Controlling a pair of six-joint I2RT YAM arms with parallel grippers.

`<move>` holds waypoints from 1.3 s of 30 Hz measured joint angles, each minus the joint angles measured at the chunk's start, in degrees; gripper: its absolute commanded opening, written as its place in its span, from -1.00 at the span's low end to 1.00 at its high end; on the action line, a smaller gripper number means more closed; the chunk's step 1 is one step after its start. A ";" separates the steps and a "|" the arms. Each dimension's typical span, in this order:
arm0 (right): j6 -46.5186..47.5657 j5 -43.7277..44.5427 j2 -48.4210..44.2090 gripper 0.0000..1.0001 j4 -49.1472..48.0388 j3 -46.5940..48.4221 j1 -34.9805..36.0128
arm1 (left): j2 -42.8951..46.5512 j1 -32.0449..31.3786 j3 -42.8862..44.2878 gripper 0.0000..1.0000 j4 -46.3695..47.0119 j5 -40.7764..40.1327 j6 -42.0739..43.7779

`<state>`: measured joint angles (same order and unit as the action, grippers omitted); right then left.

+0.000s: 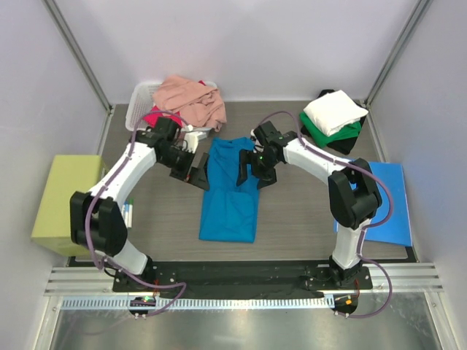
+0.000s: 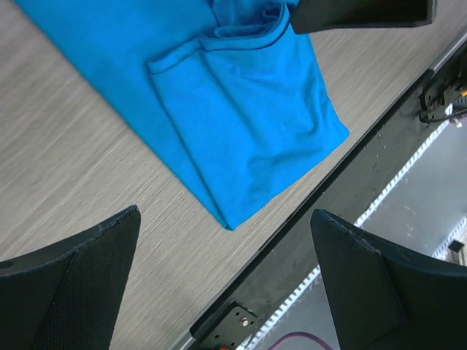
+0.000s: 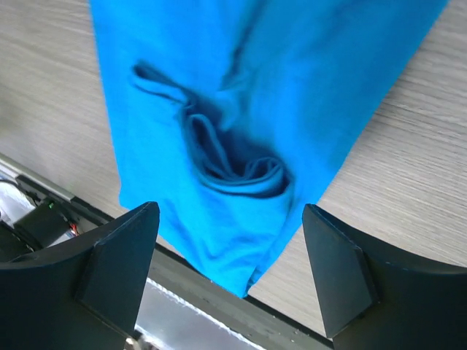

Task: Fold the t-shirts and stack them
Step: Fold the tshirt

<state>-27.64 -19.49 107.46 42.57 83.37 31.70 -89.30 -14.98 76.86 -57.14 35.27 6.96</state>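
The teal-blue t-shirt (image 1: 230,193) lies as a long folded strip in the middle of the table, also in the left wrist view (image 2: 241,109) and the right wrist view (image 3: 248,124). My left gripper (image 1: 195,175) is open and empty just left of its middle. My right gripper (image 1: 250,171) is open and empty over its right edge. A salmon pink shirt (image 1: 191,98) is heaped on a white basket (image 1: 143,95), with a magenta-red shirt (image 1: 157,117) under it. A white shirt (image 1: 334,111) lies folded on a green one (image 1: 343,131), which lies on a black one (image 1: 341,146).
A yellow-green block (image 1: 64,200) stands at the left table edge. A stiff blue sheet (image 1: 387,204) lies at the right. The table's black front rail (image 1: 241,273) runs along the near edge.
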 measured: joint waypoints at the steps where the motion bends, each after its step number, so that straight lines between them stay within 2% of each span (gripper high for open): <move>1: -0.76 -0.31 0.00 0.65 -1.03 -1.57 -0.31 | -1.18 -1.14 -0.72 1.00 0.90 0.04 -0.52; 7: -3.93 -2.58 0.00 0.54 -5.33 -6.25 -1.62 | -7.58 -4.74 -2.29 1.00 6.71 1.16 -3.54; 17: -6.60 -6.25 0.00 0.48 -11.17 -9.84 -2.58 | -17.29 -4.83 -2.32 0.96 14.64 2.34 -6.99; 23: -7.50 -7.28 0.00 0.47 -13.09 -14.32 -2.89 | -20.31 -4.83 -2.32 0.59 16.94 3.67 -8.22; 24: -7.63 -7.50 0.00 0.47 -13.25 -14.86 -2.95 | -20.50 -4.83 -2.32 0.44 17.20 3.87 -8.22; 26: -7.96 -7.78 0.02 0.47 -13.57 -15.37 -3.04 | -20.70 -4.83 -2.32 0.32 17.53 4.26 -8.28; 27: -8.13 -7.91 0.02 0.47 -13.86 -15.47 -3.06 | -20.72 -4.83 -2.32 0.16 17.70 4.52 -8.39; 30: -8.52 -8.35 0.02 0.46 -14.78 -15.58 -3.26 | -20.81 -4.85 -2.27 -0.07 17.97 5.03 -8.26; 32: -8.61 -8.61 0.02 0.46 -15.37 -15.69 -3.32 | -21.14 -4.85 -2.08 -0.07 17.99 5.16 -8.26; 39: -8.74 -9.20 0.04 0.45 -16.06 -16.26 -3.45 | -22.95 -4.87 -1.77 0.16 18.18 4.63 -7.61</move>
<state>-36.38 -28.69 107.50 26.50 67.11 28.25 -112.25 -19.86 75.09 -38.96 39.90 -0.64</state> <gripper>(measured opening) 0.730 0.524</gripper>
